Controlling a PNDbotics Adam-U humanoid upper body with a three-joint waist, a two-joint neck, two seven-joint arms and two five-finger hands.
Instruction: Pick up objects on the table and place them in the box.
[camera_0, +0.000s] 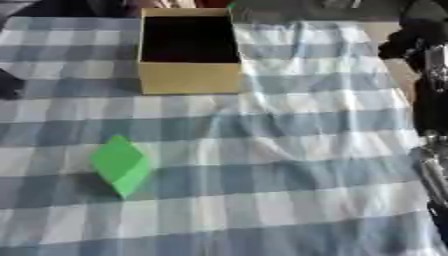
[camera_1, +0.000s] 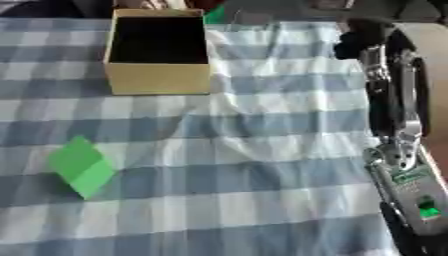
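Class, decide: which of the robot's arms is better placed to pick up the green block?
Probably the left: the green block lies on the table's left side, while the right arm runs along the far right edge. Only the right hand's fingers are clearly visible.

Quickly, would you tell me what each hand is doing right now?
Left hand: only its dark tip in view, at the left edge.
Right hand: a metal gripper at the far right, above the table; fingers can be made out; it holds nothing visible.

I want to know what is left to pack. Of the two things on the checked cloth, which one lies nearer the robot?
The green block, lying at the near left of the cloth. The open tan box stands at the far side with a dark inside.
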